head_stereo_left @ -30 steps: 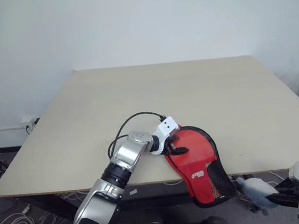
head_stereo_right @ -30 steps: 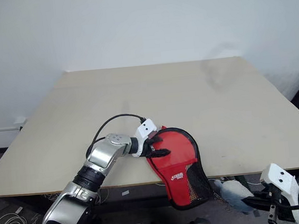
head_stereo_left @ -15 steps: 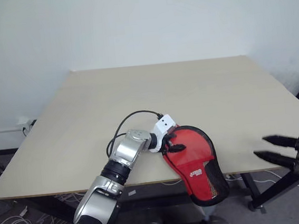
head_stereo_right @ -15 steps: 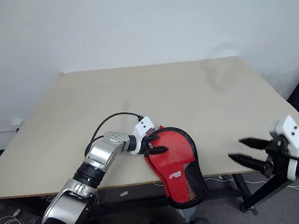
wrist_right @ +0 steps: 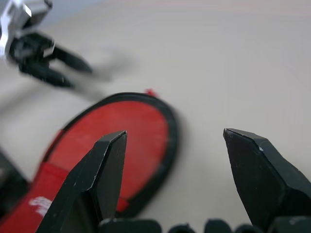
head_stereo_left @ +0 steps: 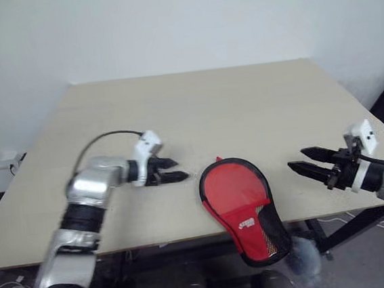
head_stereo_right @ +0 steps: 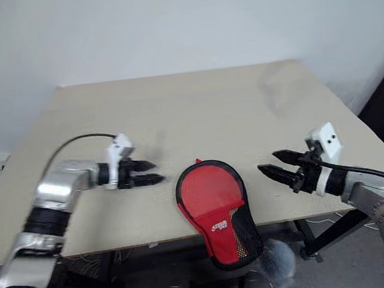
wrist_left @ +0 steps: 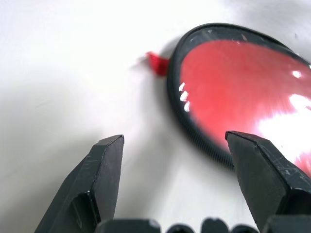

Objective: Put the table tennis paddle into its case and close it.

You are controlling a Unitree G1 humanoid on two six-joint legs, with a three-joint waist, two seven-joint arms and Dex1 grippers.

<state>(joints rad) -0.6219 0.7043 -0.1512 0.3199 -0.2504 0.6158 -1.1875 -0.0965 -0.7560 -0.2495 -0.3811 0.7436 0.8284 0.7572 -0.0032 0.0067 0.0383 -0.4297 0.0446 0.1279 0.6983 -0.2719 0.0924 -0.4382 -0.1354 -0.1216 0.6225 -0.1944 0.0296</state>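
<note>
The red case (head_stereo_left: 234, 194) lies flat near the table's front edge, and its black mesh narrow end hangs over that edge. It looks closed, with a shiny clear panel (wrist_left: 243, 92) over red. The paddle is hidden; I cannot tell if it is inside. My left gripper (head_stereo_left: 181, 169) is open just left of the case's round end, apart from it and pointing at it. My right gripper (head_stereo_left: 296, 159) is open to the right of the case, also pointing at it with a gap between. The right wrist view shows the case (wrist_right: 112, 136) and the left gripper (wrist_right: 58, 65) beyond it.
The beige table (head_stereo_left: 195, 109) stretches bare behind the case up to a white wall. A small red zip tab (wrist_left: 158, 63) sticks out at the case's round end. A black stand leg (head_stereo_left: 350, 227) shows below the table's right front corner.
My left gripper has pulled away to the left, off the case's round end. My right arm has risen from below the table edge to the case's right, fingers now open. The camera has shifted.
</note>
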